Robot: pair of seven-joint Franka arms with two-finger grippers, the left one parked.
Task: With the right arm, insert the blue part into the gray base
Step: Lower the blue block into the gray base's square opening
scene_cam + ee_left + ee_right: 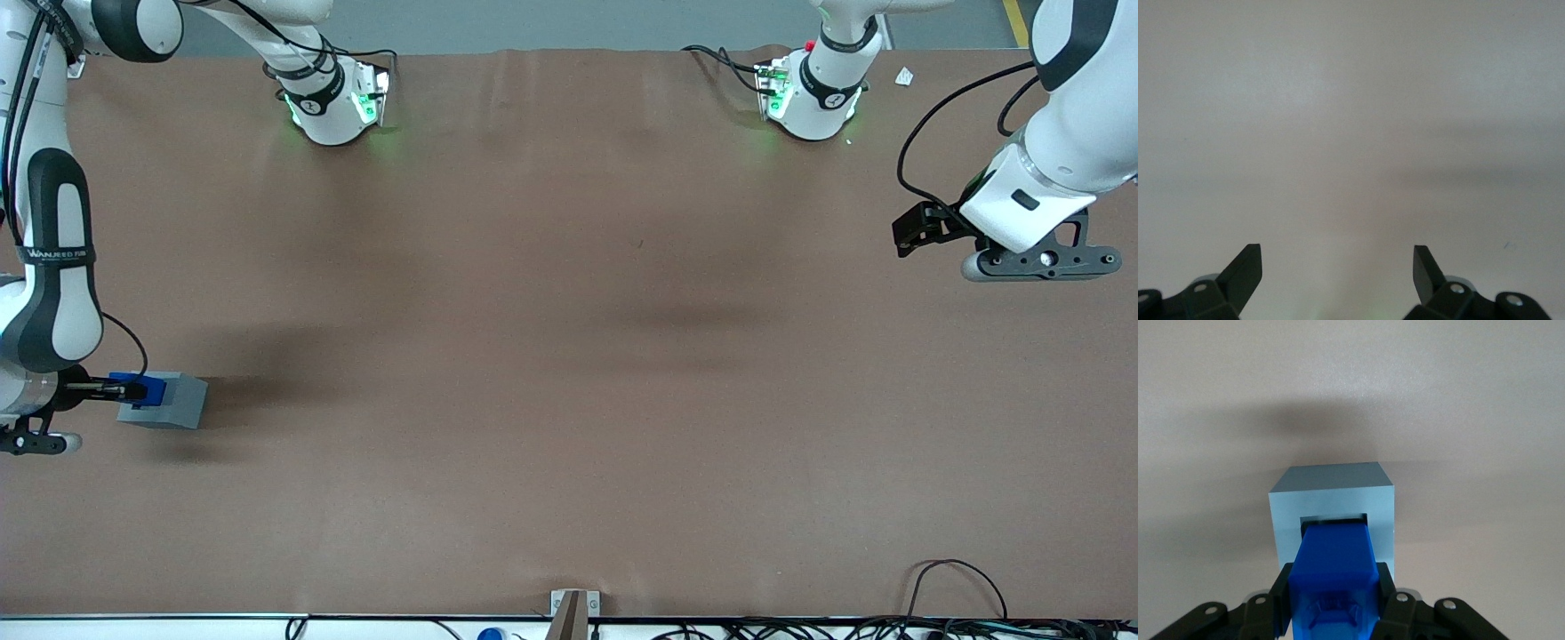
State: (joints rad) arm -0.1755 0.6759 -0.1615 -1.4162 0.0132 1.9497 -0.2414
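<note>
A brown worktop (pixel 569 356) is stretching across the front view, carrying only a few things at the working arm's end. The right arm (pixel 49 267), white with black joint segments and a lettered black band, is reaching down over that end of the worktop. Beneath its wrist, the gray base (pixel 173 402) is sitting flat on the brown surface, casting a soft shadow toward the middle of the worktop. In the right wrist view the gray base (pixel 1331 503) is showing its square recess, with the dark rim of the opening visible just around the end of the blue part (pixel 1335 570). The blue part (pixel 148 390) is resting in that recess, its lower end entering the opening while most of its body is standing out above the block's top face. The gripper (pixel 124 389) is hanging directly at the block, and its jaws are pinching the blue part from two sides, black fingers (pixel 1385 587) pressing against the blue part's flanks.
</note>
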